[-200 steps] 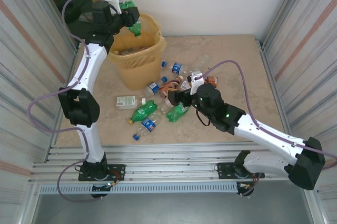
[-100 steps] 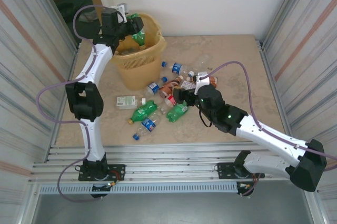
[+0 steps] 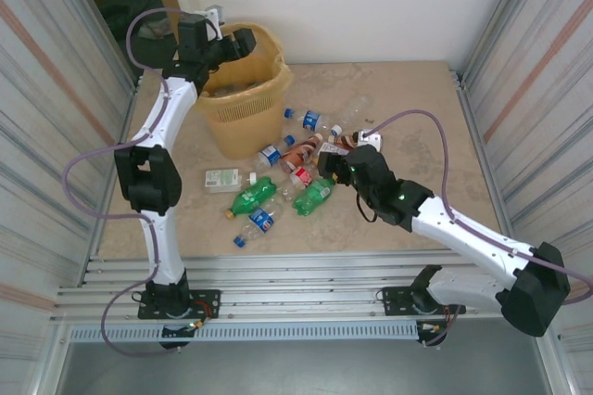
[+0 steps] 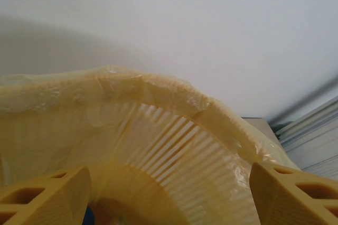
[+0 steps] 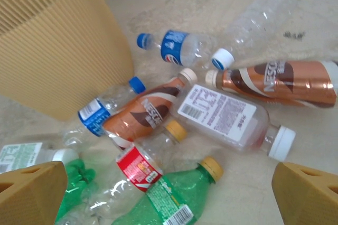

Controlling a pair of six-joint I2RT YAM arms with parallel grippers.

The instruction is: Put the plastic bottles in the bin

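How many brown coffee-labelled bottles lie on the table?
2. One brown bottle lies beyond the clear white-capped bottle, toward the right; the other brown bottle lies left of it, near the bin. Others may hide inside it.

Robot test cell; corrugated metal side walls (image 3: 42,89); aluminium rail base (image 3: 296,298); beige tabletop (image 3: 417,108).

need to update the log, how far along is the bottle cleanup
Done: the bin holds a few items, hard to identify. In hand: nothing; the left gripper is open over the bin, the right gripper open above the plastic bottles. Left: roughly a dozen bottles lying on the table beside the bin.
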